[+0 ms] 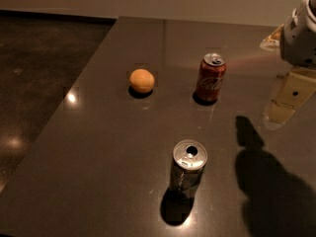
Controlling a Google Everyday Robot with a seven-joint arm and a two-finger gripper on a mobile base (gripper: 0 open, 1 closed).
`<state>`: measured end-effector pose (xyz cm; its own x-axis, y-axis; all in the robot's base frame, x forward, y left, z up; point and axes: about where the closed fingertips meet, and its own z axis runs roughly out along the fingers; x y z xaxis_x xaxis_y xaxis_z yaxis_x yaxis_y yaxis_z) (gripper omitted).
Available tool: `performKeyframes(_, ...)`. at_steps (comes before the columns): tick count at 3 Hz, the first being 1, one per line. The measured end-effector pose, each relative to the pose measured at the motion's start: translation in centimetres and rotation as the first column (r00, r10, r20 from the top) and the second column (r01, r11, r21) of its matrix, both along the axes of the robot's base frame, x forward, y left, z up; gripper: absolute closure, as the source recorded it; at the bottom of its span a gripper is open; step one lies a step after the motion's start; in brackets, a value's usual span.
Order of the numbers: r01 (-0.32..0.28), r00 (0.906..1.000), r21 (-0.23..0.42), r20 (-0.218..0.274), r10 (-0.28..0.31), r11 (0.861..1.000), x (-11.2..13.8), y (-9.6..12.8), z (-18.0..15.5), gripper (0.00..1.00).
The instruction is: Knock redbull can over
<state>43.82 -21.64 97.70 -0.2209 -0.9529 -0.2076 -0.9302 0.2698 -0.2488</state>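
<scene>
Redbull can (188, 172) stands upright, well left of right-edge claw (290, 97).

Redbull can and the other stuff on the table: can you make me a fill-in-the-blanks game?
The redbull can stands ____ on the table, not knocked over.
The cola can behind it is coloured ____.
The gripper hangs at the picture's upper ____ edge, away from both cans.
Missing words: upright; red; right.

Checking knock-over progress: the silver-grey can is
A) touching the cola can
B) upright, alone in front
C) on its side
B: the redbull can stands upright, top showing, apart from the cola can; the tool is at the picture's right edge, clear of it.
</scene>
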Motion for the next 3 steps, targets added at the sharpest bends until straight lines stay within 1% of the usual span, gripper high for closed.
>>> performKeyframes(1,0.0,1.0,0.0,0.0,0.0,1.0,0.0,0.0,0.0,0.0)
performKeyframes(2,-0.005,0.9996,0.031,-0.026,0.006,1.0,-0.6,0.5,-0.7,0.0)
performKeyframes(3,-0.075,0.9969,0.125,-0.016,0.077,0.989,-4.0,2.7,-1.9,0.0)
